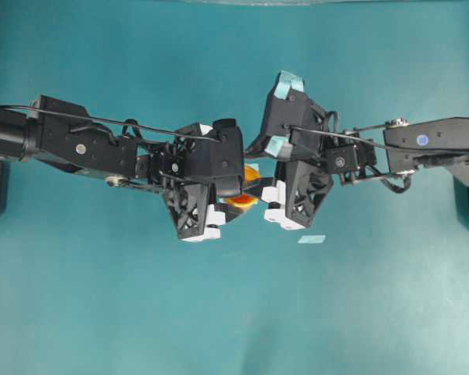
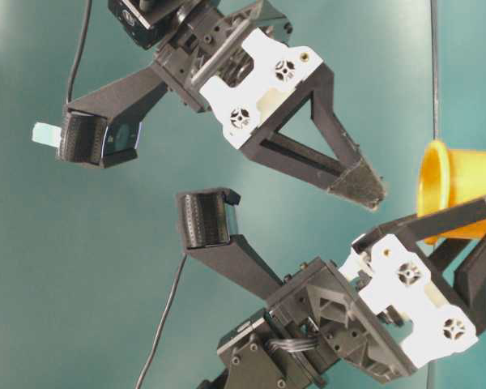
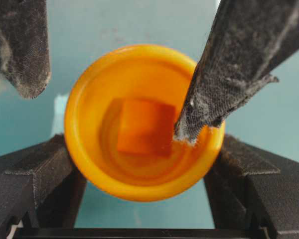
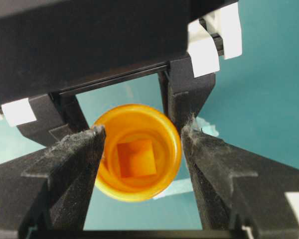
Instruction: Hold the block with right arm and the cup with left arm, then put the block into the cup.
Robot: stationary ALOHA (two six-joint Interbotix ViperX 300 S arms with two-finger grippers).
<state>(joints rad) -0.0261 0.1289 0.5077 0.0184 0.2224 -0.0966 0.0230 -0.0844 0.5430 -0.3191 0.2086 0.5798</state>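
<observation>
The yellow-orange cup (image 3: 89, 164) is held up off the table, its mouth facing both wrist cameras. My left gripper (image 3: 144, 144) is shut on the cup, one black finger pressed against each side. The small orange block (image 3: 144, 127) lies inside the cup on its bottom. In the right wrist view the same block (image 4: 137, 158) shows inside the cup (image 4: 172, 149). My right gripper (image 4: 142, 132) is open just above the rim, its fingertips on either side of the mouth and holding nothing. From overhead only a bit of the cup (image 1: 242, 201) shows between the two gripper heads.
A pale blue tape piece (image 1: 311, 240) lies on the teal table (image 1: 219, 312) just below the right gripper. The two gripper heads nearly touch over the middle of the table. From table level the cup (image 2: 458, 190) shows at the right edge.
</observation>
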